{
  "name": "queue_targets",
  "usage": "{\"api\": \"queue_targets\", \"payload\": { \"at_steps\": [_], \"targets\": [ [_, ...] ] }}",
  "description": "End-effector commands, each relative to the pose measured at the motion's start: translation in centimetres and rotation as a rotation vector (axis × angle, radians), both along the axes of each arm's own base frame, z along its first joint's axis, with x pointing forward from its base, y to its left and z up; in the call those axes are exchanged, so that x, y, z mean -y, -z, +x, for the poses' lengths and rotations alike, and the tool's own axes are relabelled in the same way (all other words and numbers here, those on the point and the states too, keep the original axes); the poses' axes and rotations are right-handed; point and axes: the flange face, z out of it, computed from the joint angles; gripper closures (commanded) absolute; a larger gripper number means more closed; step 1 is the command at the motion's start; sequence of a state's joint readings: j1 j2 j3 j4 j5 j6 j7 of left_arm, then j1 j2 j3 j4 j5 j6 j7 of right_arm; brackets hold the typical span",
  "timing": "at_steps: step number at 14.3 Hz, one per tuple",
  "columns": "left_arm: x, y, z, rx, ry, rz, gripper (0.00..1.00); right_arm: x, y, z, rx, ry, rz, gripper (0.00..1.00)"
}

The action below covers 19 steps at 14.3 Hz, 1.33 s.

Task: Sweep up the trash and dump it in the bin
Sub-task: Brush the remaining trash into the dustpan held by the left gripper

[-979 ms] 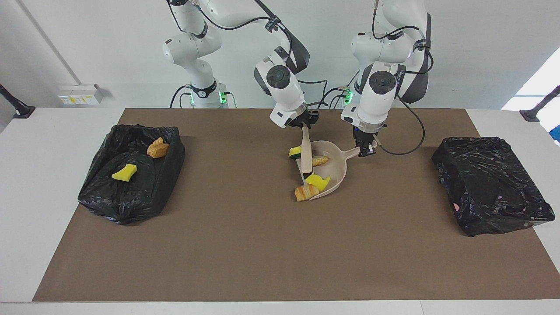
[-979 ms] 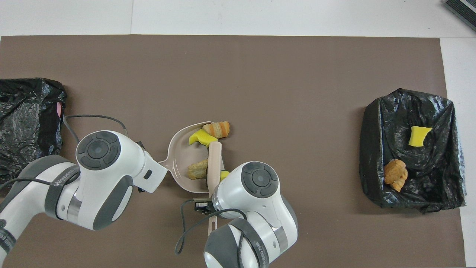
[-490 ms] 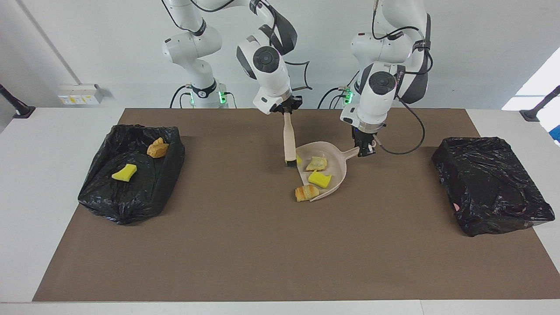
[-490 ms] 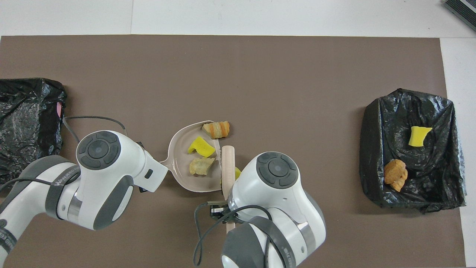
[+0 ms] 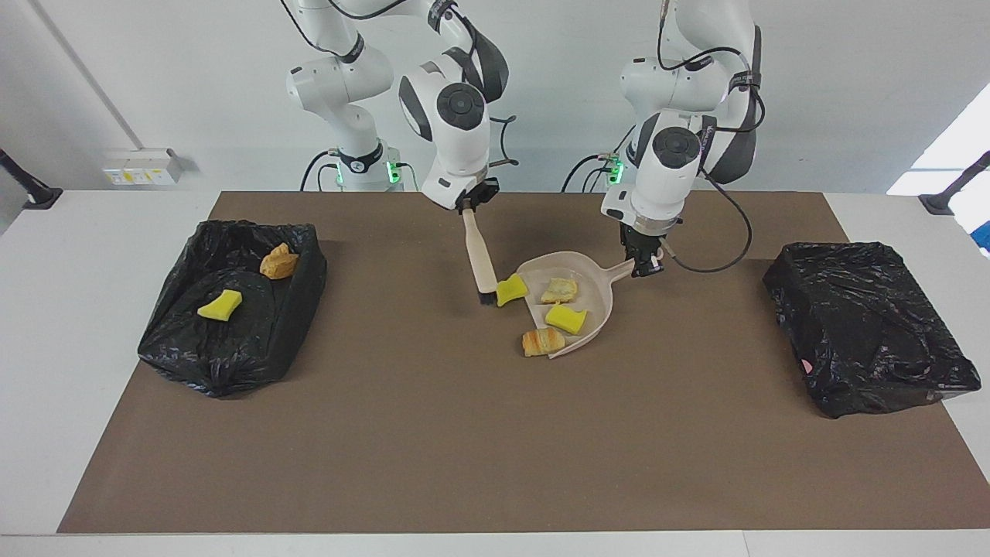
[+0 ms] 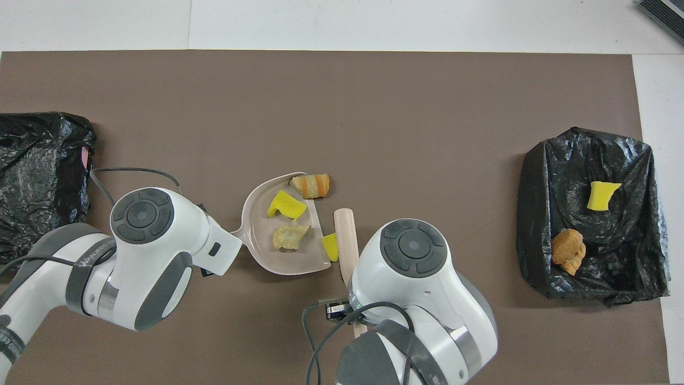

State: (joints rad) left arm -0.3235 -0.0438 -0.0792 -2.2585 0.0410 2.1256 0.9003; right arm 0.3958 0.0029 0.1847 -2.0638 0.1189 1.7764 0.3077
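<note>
The left gripper has its fingers clamped on the dustpan handle, the right gripper on the brush; overhead both wrists hide them. Trash lies in the pan, beside it, and in the bin. No legible writing.

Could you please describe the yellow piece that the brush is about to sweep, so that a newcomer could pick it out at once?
Start at the beige dustpan in the middle of the brown mat. At its open edge, toward the right arm's end, a yellow foam chunk lies against the brush tip. Unlike the other yellow chunk, it sits outside the pan.
</note>
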Motion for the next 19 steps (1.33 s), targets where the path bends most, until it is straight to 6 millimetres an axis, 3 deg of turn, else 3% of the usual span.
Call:
{"api": "queue_targets", "payload": {
  "at_steps": [1, 6, 11, 13, 15, 17, 19],
  "targets": [
    [0.0, 0.2, -0.3, 0.012, -0.030, -0.011, 1.00, 0.9, 2.0, 2.2, 0.035, -0.079, -0.027, 1.00],
    [0.0, 0.2, -0.3, 0.012, -0.030, -0.011, 1.00, 0.5, 4.7, 5.8, 0.076, -0.097, -0.021, 1.00],
    [0.0, 0.3, -0.5, 0.008, -0.036, -0.015, 1.00, -2.0, 6.0, 6.9, 0.108, -0.062, 0.043, 1.00],
    [0.0, 0.3, -0.5, 0.008, -0.037, -0.015, 1.00, -4.2, 6.6, 6.8, 0.104, -0.032, 0.063, 1.00],
    [0.0, 0.4, -0.5, 0.007, -0.037, -0.015, 1.00, -7.7, 7.3, 6.0, 0.120, -0.043, 0.082, 1.00],
    [0.0, 0.3, -0.5, 0.008, -0.038, -0.016, 1.00, -10.0, 7.0, 5.6, 0.121, -0.009, 0.098, 1.00],
    [0.0, 0.3, -0.5, 0.006, -0.051, -0.017, 1.00, -12.4, 6.5, 3.9, 0.085, 0.026, 0.150, 1.00]
  ]
}}
